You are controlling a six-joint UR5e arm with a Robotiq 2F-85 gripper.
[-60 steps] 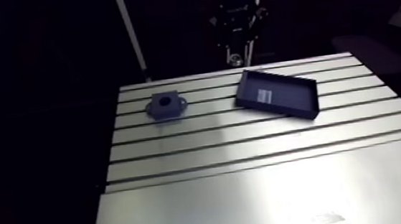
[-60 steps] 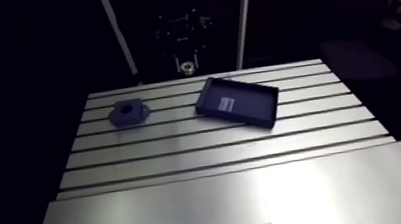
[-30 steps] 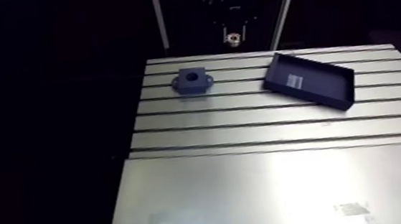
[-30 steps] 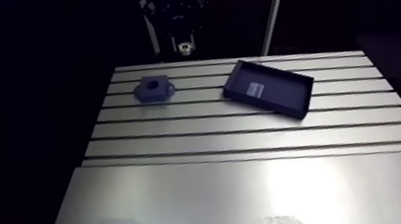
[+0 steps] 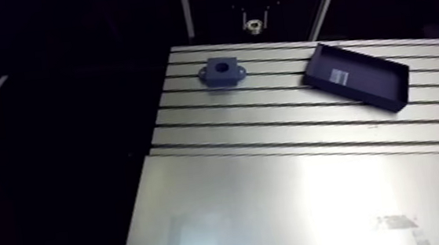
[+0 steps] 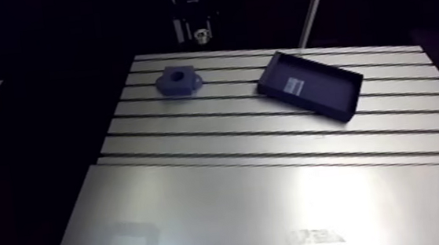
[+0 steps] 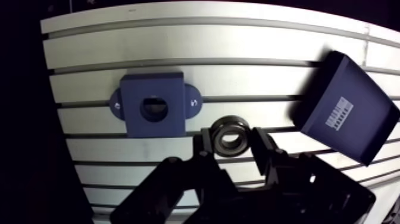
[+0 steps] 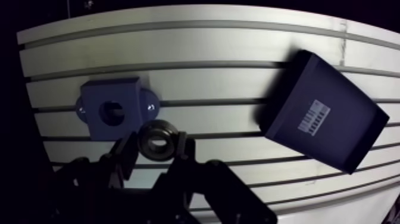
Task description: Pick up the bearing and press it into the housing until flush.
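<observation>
The dark blue housing (image 7: 169, 89), a square block with a round bore and two side ears, lies on the slotted table (image 5: 295, 202) toward its far left. My gripper (image 7: 231, 138) is shut on the metal ring bearing (image 7: 231, 123), held between its fingers above the table. In the wrist view the bearing hangs just short of the housing, offset from the bore toward the tray's side. In the arm view the bearing (image 5: 255, 25) shows small beyond the table's far edge, between the housing (image 5: 218, 78) and the tray.
A dark blue tray (image 5: 362, 94) with a barcode label lies askew at the far right of the table; in the wrist view the tray (image 7: 333, 83) is off to the gripper's side. The table's near half is smooth plate; its left edge drops into darkness.
The arm camera has shifted, so the whole scene sits differently. The gripper with the bearing has moved from near the tray's end toward the housing. Housing and tray have stayed put.
</observation>
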